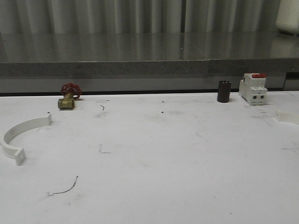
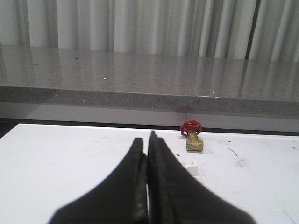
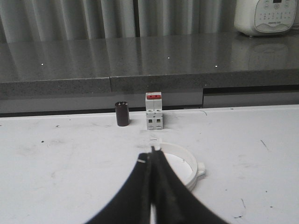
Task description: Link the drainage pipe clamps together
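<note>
- My left gripper point(image 2: 148, 140) has its jaws pressed together on nothing; a white tab of the left clamp half point(image 1: 21, 135) peeks out just beyond the tips, to one side.
- My right gripper point(image 3: 152, 154) is likewise closed and empty, with the right clamp half point(image 3: 184, 163) lying flat directly past its tips.
- The halves sit well apart, one per arm, so I judge each arm fetches its own.
- The valve point(image 1: 69, 96), dark cylinder point(image 1: 224, 91) and breaker point(image 1: 252, 87) stand farther beyond, clear of my reach paths.

Dim, even indoor light, soft grainy frames, faint countertop glare, weak shadows
</note>
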